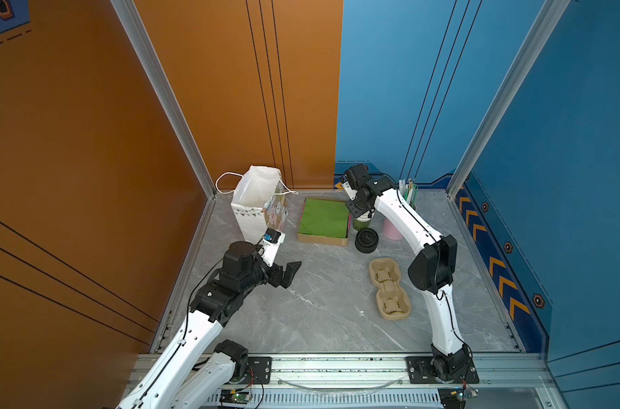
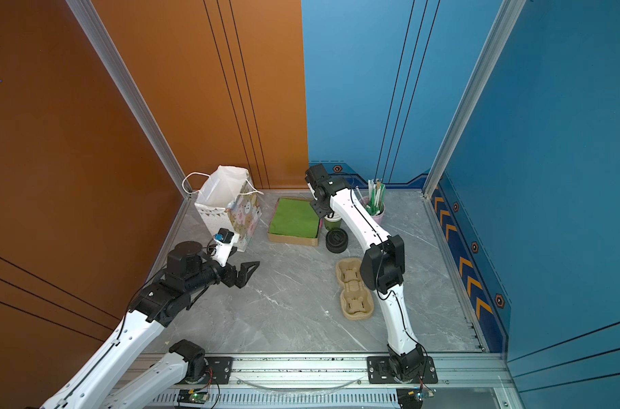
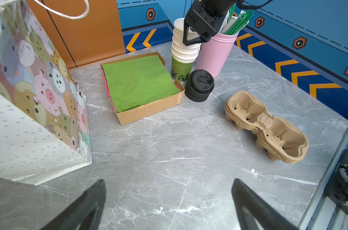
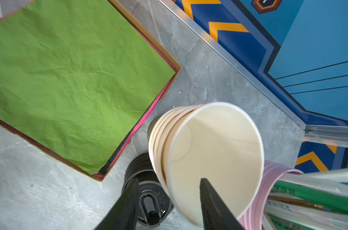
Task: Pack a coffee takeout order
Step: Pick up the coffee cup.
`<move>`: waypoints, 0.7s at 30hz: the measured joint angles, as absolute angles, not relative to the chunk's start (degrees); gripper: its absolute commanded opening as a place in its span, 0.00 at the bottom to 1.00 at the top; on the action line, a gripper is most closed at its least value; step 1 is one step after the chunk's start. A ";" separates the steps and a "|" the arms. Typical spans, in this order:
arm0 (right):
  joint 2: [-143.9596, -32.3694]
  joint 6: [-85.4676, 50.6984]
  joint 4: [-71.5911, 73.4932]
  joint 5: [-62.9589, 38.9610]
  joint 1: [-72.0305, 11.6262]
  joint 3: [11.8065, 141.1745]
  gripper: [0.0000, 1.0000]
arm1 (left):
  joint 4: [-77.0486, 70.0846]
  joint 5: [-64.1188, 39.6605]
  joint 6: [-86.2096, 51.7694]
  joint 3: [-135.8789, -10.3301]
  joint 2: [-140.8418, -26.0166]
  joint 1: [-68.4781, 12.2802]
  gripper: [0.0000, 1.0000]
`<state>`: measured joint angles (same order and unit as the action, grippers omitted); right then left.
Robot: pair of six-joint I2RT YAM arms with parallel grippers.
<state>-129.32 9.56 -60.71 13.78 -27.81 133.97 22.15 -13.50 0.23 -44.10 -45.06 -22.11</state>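
Several white paper cups (image 3: 186,47) are stacked at the back of the table, and the lowest shows a green band with dark lettering. My right gripper (image 4: 169,180) hangs over the stack, one finger inside the top cup (image 4: 215,143), the other outside above the black lids (image 4: 147,197). The cup's wall is between the jaws, with a gap on both sides. The stack of black lids (image 1: 366,240) stands just in front of the cups. Green napkins (image 1: 324,217) fill a cardboard box. My left gripper (image 1: 291,271) is open and empty above the bare table, near the bag.
A patterned paper bag (image 1: 255,205) stands open at the back left. A pink tin of straws (image 3: 215,55) stands to the right of the cup stack. Stacked beige pulp carriers (image 1: 388,288) lie right of centre. The cardboard napkin box (image 3: 149,111) sits between the bag and the cups.
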 measured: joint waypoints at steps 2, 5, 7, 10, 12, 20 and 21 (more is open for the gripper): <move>-130.28 9.69 -60.90 13.76 -27.40 135.20 0.40 | 22.15 -13.50 0.23 -44.10 -45.06 -22.09 0.99; -131.13 10.11 -61.08 13.72 -27.05 136.57 0.31 | 22.15 -13.43 0.23 -44.07 -45.06 -22.09 0.99; -131.44 10.46 -61.12 13.63 -26.94 137.19 0.25 | 22.15 -13.28 0.23 -44.05 -45.06 -22.09 0.99; -131.81 10.92 -61.10 13.56 -26.87 137.62 0.21 | 22.15 -13.08 0.23 -44.05 -45.06 -22.09 0.99; -131.83 11.14 -61.10 13.56 -26.87 137.62 0.17 | 22.15 -13.04 0.23 -44.05 -45.06 -22.09 0.99; -131.83 12.03 -61.12 12.43 -26.87 137.67 0.13 | 22.15 -12.86 0.23 -44.03 -45.06 -22.09 0.99; -131.83 12.16 -61.12 12.25 -26.87 137.69 0.13 | 22.15 -12.86 0.23 -44.03 -45.06 -22.09 0.99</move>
